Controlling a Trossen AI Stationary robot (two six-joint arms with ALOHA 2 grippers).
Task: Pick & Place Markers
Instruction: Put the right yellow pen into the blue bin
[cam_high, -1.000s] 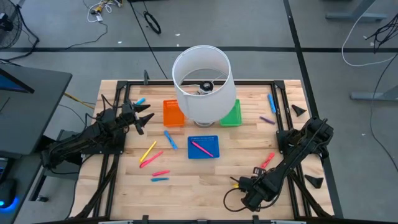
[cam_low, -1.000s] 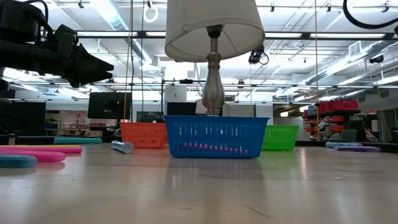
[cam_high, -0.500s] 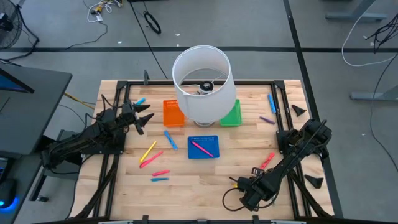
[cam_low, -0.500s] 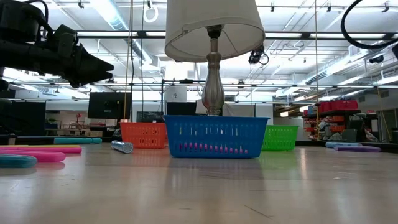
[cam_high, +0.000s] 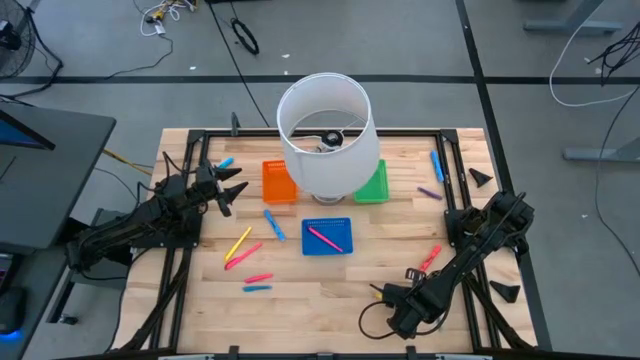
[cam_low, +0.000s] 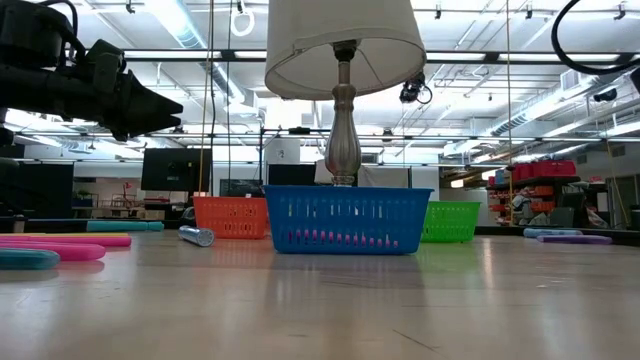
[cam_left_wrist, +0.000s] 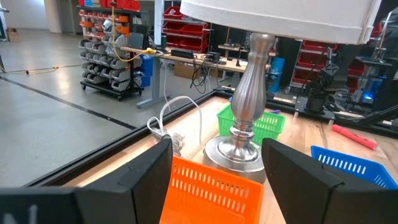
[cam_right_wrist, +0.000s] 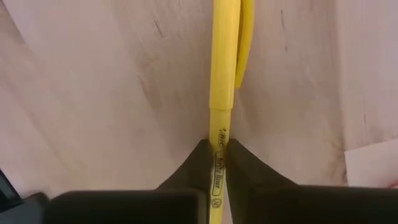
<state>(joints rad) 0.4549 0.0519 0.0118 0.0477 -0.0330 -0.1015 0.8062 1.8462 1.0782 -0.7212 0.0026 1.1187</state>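
Right tool (cam_right_wrist: 219, 163) clamped on yellow marker (cam_right_wrist: 224, 74), low at the worktop (cam_right_wrist: 93, 93); left tool (cam_left_wrist: 217, 180) fingers apart, empty.

Grey floor (cam_high: 90, 40) strewn with cables (cam_high: 245, 38); beyond, shelving with red bins (cam_left_wrist: 186, 31) under ceiling lights (cam_low: 190, 20).

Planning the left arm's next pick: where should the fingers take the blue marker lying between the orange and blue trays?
Take the blue marker at mid-barrel, left gripper descending from straight above, fingers turned across its diagonal line. It lies flat on bare wood, apart from the blue tray.
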